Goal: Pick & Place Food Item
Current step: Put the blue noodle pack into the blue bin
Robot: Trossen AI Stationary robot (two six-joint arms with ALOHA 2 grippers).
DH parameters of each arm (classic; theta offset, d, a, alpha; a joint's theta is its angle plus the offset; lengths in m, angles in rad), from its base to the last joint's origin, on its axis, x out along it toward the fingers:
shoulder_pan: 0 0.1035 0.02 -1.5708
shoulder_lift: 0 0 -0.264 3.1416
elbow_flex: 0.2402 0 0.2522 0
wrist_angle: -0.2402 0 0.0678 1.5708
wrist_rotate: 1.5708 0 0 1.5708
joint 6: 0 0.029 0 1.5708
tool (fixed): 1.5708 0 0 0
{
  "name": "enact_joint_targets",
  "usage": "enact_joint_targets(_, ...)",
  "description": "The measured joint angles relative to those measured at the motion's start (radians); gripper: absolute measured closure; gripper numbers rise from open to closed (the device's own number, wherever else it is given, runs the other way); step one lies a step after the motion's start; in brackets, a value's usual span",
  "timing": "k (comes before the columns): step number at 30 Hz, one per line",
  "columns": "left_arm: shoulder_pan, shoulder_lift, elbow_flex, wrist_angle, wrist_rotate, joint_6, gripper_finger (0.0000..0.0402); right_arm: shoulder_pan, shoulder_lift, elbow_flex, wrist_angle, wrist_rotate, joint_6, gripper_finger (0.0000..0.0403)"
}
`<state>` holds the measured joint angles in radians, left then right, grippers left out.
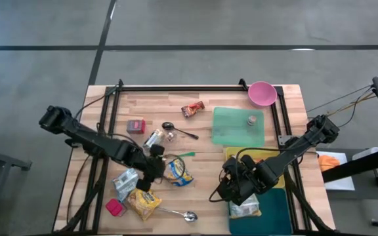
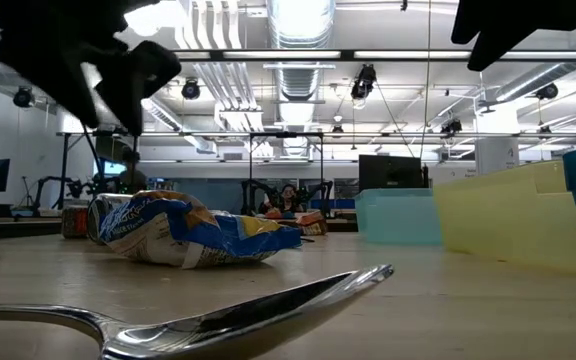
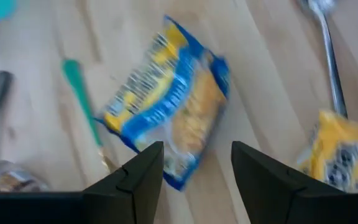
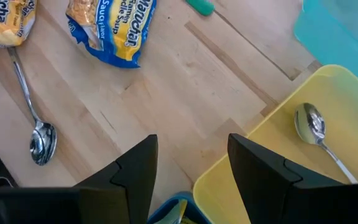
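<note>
A: Where's the food item?

B: The blue ramen packet (image 1: 178, 172) lies flat on the desk (image 1: 202, 147), near the middle, just beside a green stick (image 1: 184, 155). The left gripper (image 1: 153, 172) hangs right over its near end, jaws apart with nothing between them.

A: How will it handle?

B: I'd judge it light and crinkly: slick film over a brittle noodle block. Squeeze hard and the block cracks; pinch only loose film and it may slide out. Best to close across the short width, at the end nearest the jaws, catching block and wrapper together.

A: And the right gripper (image 1: 233, 190)?

B: It hovers by the yellow bin (image 1: 230, 154) at the desk's right side, jaws apart, empty. A spoon (image 4: 312, 127) already lies in that bin.

A: Room to move?

B: Tight on the left: a yellow packet (image 1: 143, 204), a pale packet (image 1: 126, 179) and a second spoon (image 1: 182, 214) crowd the near side. The strip of bare wood between the ramen and the bins is open, so carrying it rightward looks the clearest path, provided the right arm gives way.
</note>
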<state>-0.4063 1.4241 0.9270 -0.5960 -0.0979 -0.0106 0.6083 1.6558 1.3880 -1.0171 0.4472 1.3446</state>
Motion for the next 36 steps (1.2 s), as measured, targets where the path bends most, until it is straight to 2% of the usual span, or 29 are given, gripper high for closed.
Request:
enact_joint_targets(3,-0.022,0.027,-0.014,-0.015,0.010,-0.123,0.0206,0.000,0.000,-0.002,0.000,0.001,0.003,0.0211)
enact_joint_targets(7,0.013,0.038,-0.047,-0.031,0.095,-0.494,0.0206,0.003,0.000,-0.002,0.003,0.001,0.022,0.0211)
enact_joint_targets(10,0.044,0.014,-0.111,-0.004,0.161,-0.694,0.0206,0.003,0.000,-0.003,0.004,0.000,0.034,0.0211)
enact_joint_targets(14,0.054,-0.060,-0.228,0.157,0.185,-0.891,0.0206,0.003,0.000,-0.003,0.010,0.000,0.035,0.0211)
enact_joint_targets(20,0.072,-0.191,-0.445,0.527,0.196,-1.096,0.0206,0.003,0.000,-0.003,0.028,0.000,0.026,0.0211)
enact_joint_targets(23,0.101,-0.233,-0.520,0.573,0.195,-1.171,0.0206,0.003,0.000,-0.003,0.039,-0.001,0.009,0.0211)
enact_joint_targets(27,0.138,-0.244,-0.560,0.573,0.195,-1.195,0.0206,0.002,0.000,-0.003,0.037,-0.001,0.000,0.0211)
enact_joint_targets(36,0.212,-0.244,-0.555,0.580,0.207,-1.099,0.0206,0.002,0.000,-0.003,0.057,-0.001,0.005,0.0211)
